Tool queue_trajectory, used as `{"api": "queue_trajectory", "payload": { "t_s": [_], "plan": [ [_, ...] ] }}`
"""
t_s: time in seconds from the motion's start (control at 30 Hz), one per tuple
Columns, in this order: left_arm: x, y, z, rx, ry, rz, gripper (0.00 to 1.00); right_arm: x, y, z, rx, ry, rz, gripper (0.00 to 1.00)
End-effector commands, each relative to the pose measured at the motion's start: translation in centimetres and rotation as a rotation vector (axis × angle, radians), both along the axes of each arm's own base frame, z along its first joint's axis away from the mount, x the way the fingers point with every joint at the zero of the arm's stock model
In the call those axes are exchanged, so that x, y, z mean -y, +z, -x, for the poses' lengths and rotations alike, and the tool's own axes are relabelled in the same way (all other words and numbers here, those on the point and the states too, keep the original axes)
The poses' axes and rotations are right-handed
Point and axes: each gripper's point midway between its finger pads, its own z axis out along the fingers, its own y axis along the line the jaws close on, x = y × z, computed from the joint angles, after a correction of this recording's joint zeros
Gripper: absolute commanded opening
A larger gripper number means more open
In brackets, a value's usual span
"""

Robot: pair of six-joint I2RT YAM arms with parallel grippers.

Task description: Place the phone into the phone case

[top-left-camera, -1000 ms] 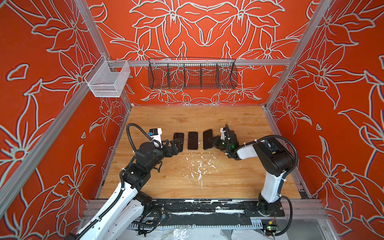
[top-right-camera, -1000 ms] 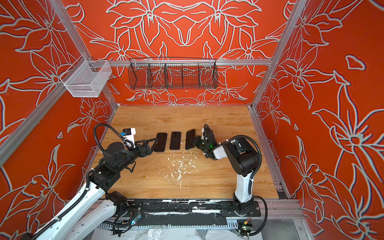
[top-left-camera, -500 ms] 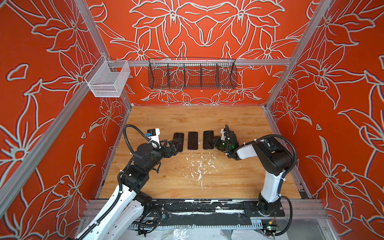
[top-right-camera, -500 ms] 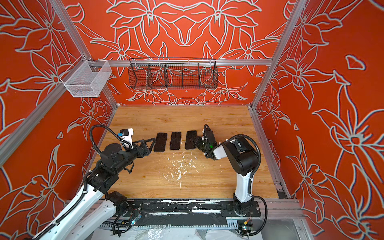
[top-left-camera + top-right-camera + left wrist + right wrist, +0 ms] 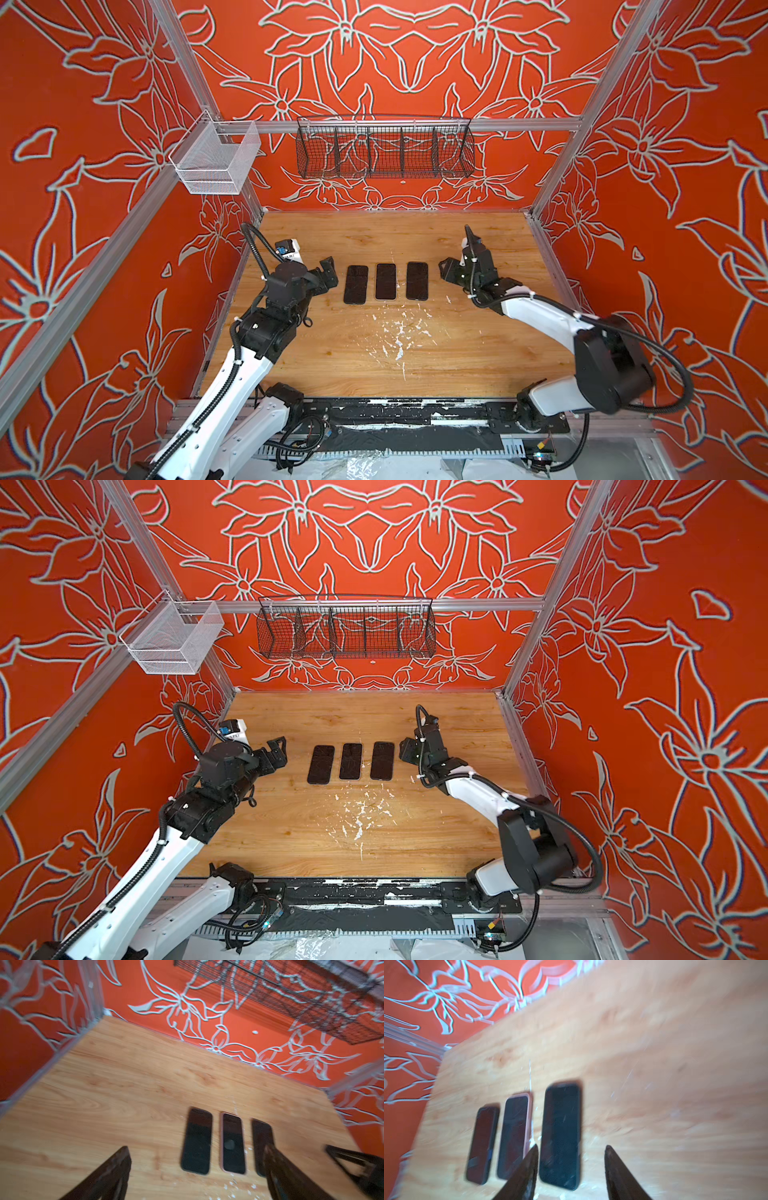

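Three dark phone-shaped slabs lie flat in a row on the wooden table (image 5: pixel 395 232): a left one (image 5: pixel 356 284), a middle one (image 5: pixel 386 281) with a pink rim (image 5: pixel 222 1142), and a right one (image 5: pixel 417 280) with a dark rim (image 5: pixel 560 1136). I cannot tell which is a bare phone and which sits in a phone case. My left gripper (image 5: pixel 328 272) is open just left of the row (image 5: pixel 196 1147) and holds nothing. My right gripper (image 5: pixel 446 272) is just right of the row, its jaws apart and empty (image 5: pixel 572 1147), clear of the right slab.
White flecks (image 5: pixel 399 332) are scattered on the wood in front of the slabs. A black wire basket (image 5: pixel 384 151) hangs on the back wall and a white mesh basket (image 5: pixel 216 162) on the left rail. Red patterned walls enclose the table on three sides.
My right gripper's jaws have opened beside the right slab. My left gripper has drawn back to the left, away from the left slab. The right slab has been turned straight; the other two lie where they were.
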Motion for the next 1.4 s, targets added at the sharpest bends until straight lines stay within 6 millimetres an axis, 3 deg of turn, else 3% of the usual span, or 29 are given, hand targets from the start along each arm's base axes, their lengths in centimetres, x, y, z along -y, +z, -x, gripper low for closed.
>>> {"api": "queue_trajectory", "payload": {
  "t_s": [0.0,0.1,0.2,0.3,0.53,0.63,0.77,0.87,1.07,1.23,1.37],
  "plan": [
    [-4.2,-2.9,-0.4,-0.064,0.139,-0.163,0.97,5.2,2.6,1.4,0.079,-0.066,0.362,0.53],
    [-5.5,-6.0,-1.0,-0.077,0.185,-0.171,0.97,7.7,4.9,2.5,0.222,-0.103,0.511,0.54],
    [-6.4,-9.2,-1.1,-0.131,0.213,-0.164,0.97,10.3,5.5,4.5,0.302,-0.183,0.604,0.55],
    [-7.5,-10.9,-1.1,-0.136,0.229,-0.153,0.97,12.2,4.2,6.3,0.337,-0.237,0.640,0.61],
    [-8.3,-14.8,-1.9,-0.057,0.214,-0.178,0.97,15.2,-2.0,8.6,0.313,-0.329,0.621,0.67],
    [-7.7,-15.7,-3.0,-0.034,0.138,-0.168,0.97,15.1,-3.2,8.0,0.343,-0.318,0.609,0.68],
    [-7.0,-16.3,-4.6,-0.039,0.054,-0.189,0.97,12.9,-3.6,5.9,0.351,-0.166,0.671,0.68],
    [-5.3,-18.4,-5.4,-0.030,-0.074,-0.171,0.97,10.9,-4.6,4.8,0.383,-0.014,0.705,0.68],
    [-2.7,-18.5,-5.7,-0.012,-0.237,-0.178,0.97,13.1,-6.7,4.1,0.367,-0.018,0.544,0.67],
    [-4.2,-18.7,-5.9,-0.037,-0.146,-0.180,0.97,12.5,-7.4,2.7,0.320,0.080,0.468,0.67],
    [-4.2,-18.7,-6.0,-0.036,-0.143,-0.180,0.97,13.3,-7.6,2.0,0.295,0.077,0.400,0.74]
  ]
}}
